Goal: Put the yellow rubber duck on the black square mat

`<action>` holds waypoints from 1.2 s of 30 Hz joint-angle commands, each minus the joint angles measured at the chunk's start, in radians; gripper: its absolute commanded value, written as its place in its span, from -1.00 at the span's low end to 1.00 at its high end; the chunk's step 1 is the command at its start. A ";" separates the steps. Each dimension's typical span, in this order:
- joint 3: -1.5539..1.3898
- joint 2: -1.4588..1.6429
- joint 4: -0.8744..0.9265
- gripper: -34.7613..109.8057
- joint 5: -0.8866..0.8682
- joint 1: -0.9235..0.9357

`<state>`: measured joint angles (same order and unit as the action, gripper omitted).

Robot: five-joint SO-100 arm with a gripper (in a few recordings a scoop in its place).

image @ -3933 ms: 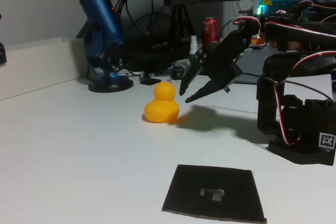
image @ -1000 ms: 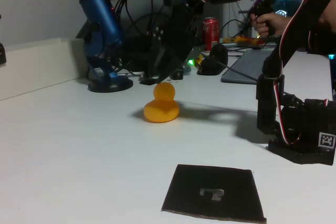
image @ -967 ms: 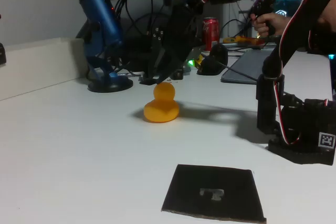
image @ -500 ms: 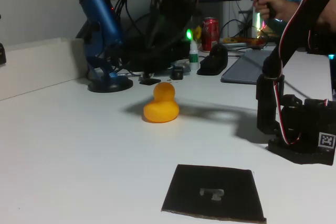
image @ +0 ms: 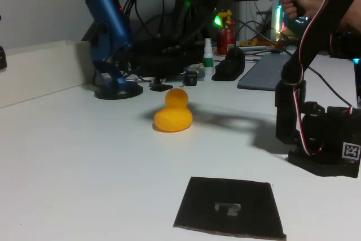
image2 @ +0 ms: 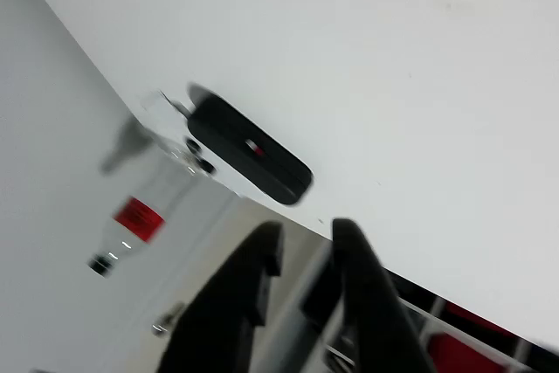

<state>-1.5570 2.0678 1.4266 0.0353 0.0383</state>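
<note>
The yellow rubber duck [image: 174, 114] sits upright on the white table, with nothing touching it. Nearer the camera, the black square mat [image: 230, 207] lies flat with a pale grey mark at its centre and nothing on it. My gripper [image: 192, 12] is raised high above and behind the duck, a dark shape that blends into the dark clutter at the back. In the wrist view my gripper [image2: 306, 238] points at a white surface, and its two black fingers [image2: 258, 259] stand a little apart with nothing between them.
A blue microphone [image: 107, 21] on a round stand is at the back left. My arm's base [image: 318, 139] stands at the right. A red can [image: 227, 35], a black mouse [image: 228, 65] and cables crowd the back. A person's hand [image: 293, 4] is at top right.
Earlier the gripper hung low, just to the right of the duck; it has since lifted up and back, well off the duck. The duck has not moved.
</note>
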 commanded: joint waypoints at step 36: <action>0.034 0.018 0.014 -0.43 0.008 0.239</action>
<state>-1.5570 2.0678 1.4266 0.0353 0.2439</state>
